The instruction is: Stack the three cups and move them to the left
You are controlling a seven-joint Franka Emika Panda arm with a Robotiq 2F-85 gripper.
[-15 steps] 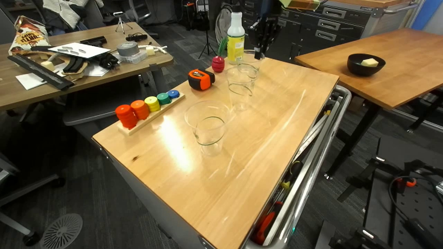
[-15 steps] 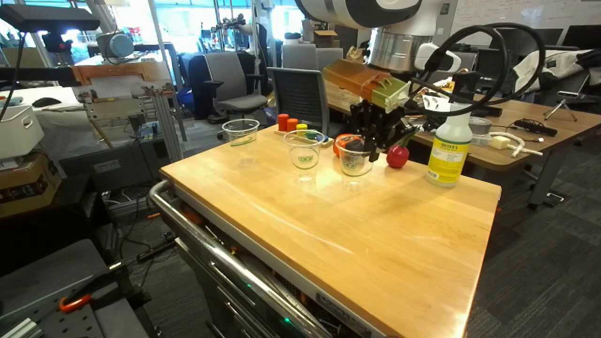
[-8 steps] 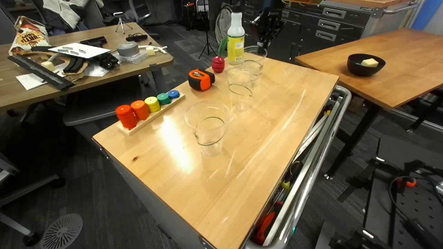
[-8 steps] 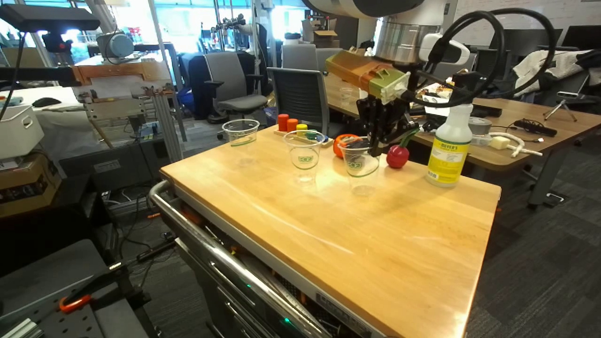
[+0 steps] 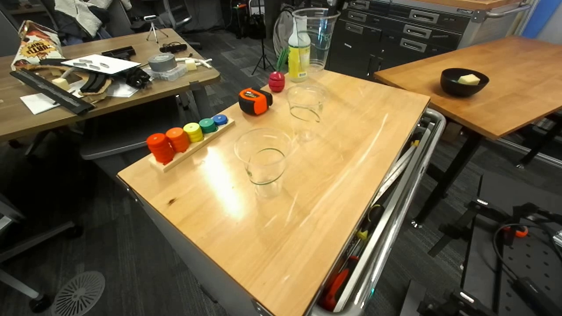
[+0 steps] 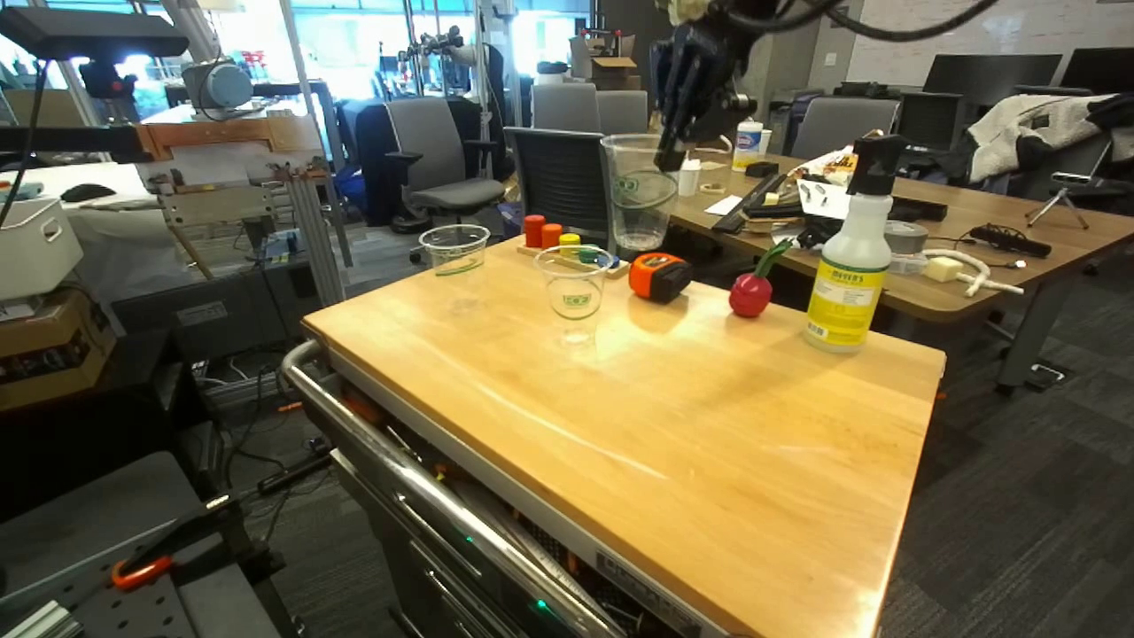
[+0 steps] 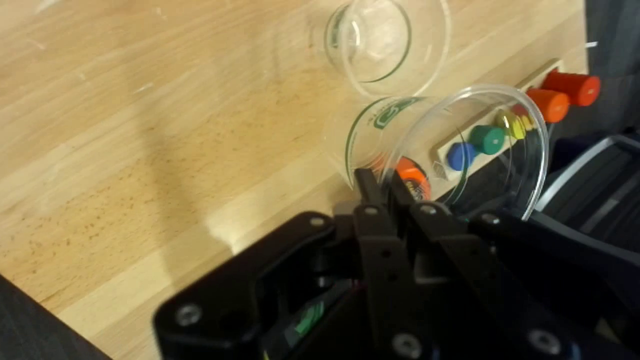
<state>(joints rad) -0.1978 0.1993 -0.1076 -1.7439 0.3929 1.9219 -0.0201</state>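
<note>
My gripper [image 6: 671, 158] is shut on the rim of a clear cup [image 6: 640, 199] and holds it up above the table. This held cup also shows in an exterior view [image 5: 319, 39] and, tilted, in the wrist view [image 7: 395, 114]. A second clear cup [image 6: 571, 294] stands upright on the table, close by and lower; it also shows in an exterior view [image 5: 306, 115] and in the wrist view [image 7: 385, 47]. A third clear cup [image 5: 263, 162] stands upright farther along; it also shows in an exterior view [image 6: 454, 252]. The fingertips [image 7: 382, 184] pinch the held cup's wall.
An orange and black tape measure [image 6: 660, 277], a red toy with green leaves [image 6: 750, 295] and a spray bottle [image 6: 848, 275] stand along one side of the wooden table [image 5: 342, 175]. A wooden rack of coloured discs [image 5: 189, 145] lies near the same edge.
The gripper, with the cup, first shifted slightly towards the spray bottle. Then it rose, lifting the cup off the table. The two standing cups have not moved.
</note>
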